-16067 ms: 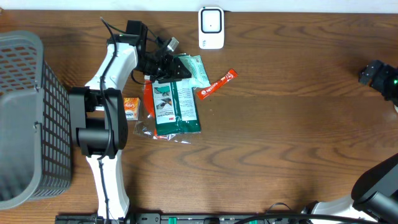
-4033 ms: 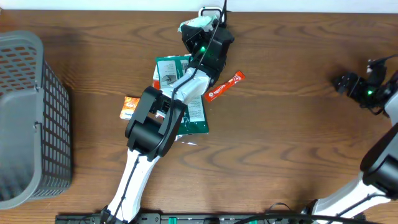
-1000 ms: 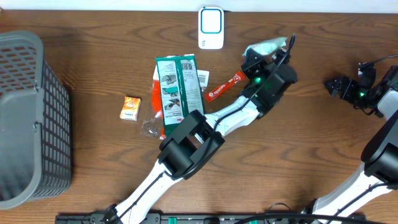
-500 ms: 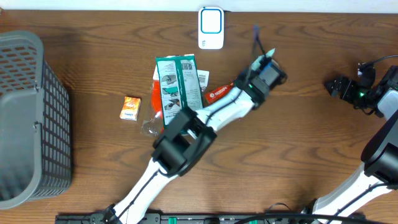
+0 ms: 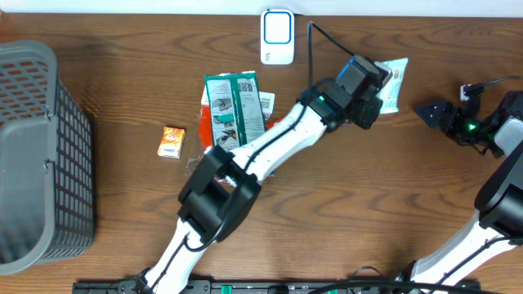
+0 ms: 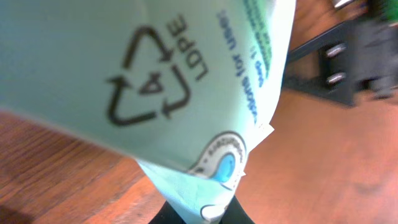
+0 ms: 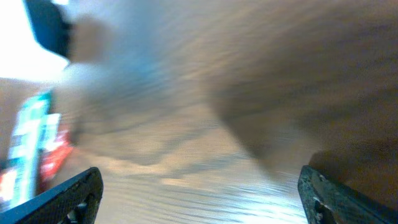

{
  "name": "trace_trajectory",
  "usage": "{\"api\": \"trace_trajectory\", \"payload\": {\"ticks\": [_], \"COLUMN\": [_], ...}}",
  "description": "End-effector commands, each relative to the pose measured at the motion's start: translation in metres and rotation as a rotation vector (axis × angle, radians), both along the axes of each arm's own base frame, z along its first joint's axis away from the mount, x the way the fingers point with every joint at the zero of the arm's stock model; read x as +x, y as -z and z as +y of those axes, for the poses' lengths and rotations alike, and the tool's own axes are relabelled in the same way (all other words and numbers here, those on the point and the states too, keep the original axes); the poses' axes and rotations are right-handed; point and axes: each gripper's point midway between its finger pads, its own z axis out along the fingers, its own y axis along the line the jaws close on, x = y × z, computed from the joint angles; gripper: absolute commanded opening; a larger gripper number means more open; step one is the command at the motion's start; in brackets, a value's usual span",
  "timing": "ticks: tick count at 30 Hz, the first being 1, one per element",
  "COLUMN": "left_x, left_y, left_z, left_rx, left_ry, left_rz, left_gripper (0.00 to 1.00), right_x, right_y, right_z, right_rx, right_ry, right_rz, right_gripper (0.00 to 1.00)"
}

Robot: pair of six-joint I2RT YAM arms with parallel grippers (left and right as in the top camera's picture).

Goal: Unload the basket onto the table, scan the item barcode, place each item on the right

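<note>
Left tool (image 5: 377,90) clamped on one pale-green plastic pouch (image 5: 394,80). Right tool (image 5: 426,112) apart. Wood-grain surface (image 5: 368,204); one grey mesh basket (image 5: 33,147), left edge.

Mint packet (image 5: 393,80), green pouch (image 5: 233,114), orange box (image 5: 171,141), grey mesh basket (image 5: 33,147).

Lit evenly from above, soft shadows on the table (image 5: 392,204); smeared by motion at right wrist; defocused on the near pale green packet (image 6: 155,81).
</note>
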Motion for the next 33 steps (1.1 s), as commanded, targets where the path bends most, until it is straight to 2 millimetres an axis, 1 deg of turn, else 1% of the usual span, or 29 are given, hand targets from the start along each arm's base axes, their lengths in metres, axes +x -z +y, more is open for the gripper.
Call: {"api": "trace_trajectory", "payload": {"ticks": [1, 3, 5, 9, 11, 13, 17, 21, 25, 30, 33], "left_x": [0.013, 0.022, 0.025, 0.030, 0.029, 0.026, 0.017, 0.000, -0.007, -0.027, -0.030], "left_y": [-0.053, -0.055, -0.055, -0.044, -0.040, -0.039, -0.040, -0.046, -0.049, -0.059, -0.061], "left_z": [0.020, 0.033, 0.043, 0.065, 0.069, 0.068, 0.060, 0.051, 0.048, 0.043, 0.042], "left_rx": [-0.114, -0.124, -0.145, -0.140, -0.127, -0.124, -0.129, -0.171, -0.194, -0.248, -0.258], "left_ry": [0.003, -0.020, 0.005, 0.000, -0.007, 0.001, 0.028, 0.106, 0.127, 0.227, 0.242], "left_rz": [0.024, 0.049, 0.090, 0.182, 0.201, 0.213, 0.222, 0.272, 0.314, 0.380, 0.396], "left_gripper": [0.07, 0.07, 0.07, 0.07, 0.07, 0.07, 0.08, 0.07, 0.07, 0.07, 0.07], "right_x": [0.001, 0.001, 0.000, 0.000, 0.000, 0.001, 0.005, 0.011, 0.020, 0.027, 0.028], "right_y": [-0.028, -0.038, -0.052, -0.082, -0.095, -0.103, -0.112, -0.114, -0.117, -0.123, -0.124], "right_z": [0.027, 0.028, 0.028, 0.035, 0.041, 0.047, 0.069, 0.099, 0.121, 0.139, 0.146], "right_rx": [0.210, 0.232, 0.249, 0.284, 0.289, 0.279, 0.265, 0.255, 0.245, 0.238, 0.239], "right_ry": [-0.076, -0.084, -0.093, -0.130, -0.150, -0.167, -0.226, -0.303, -0.347, -0.386, -0.403], "right_rz": [-0.107, -0.137, -0.171, -0.247, -0.275, -0.289, -0.311, -0.334, -0.349, -0.381, -0.388], "right_gripper": [0.91, 0.91, 0.92, 0.89, 0.84, 0.81, 0.86, 0.82, 0.78, 0.79, 0.79]}}
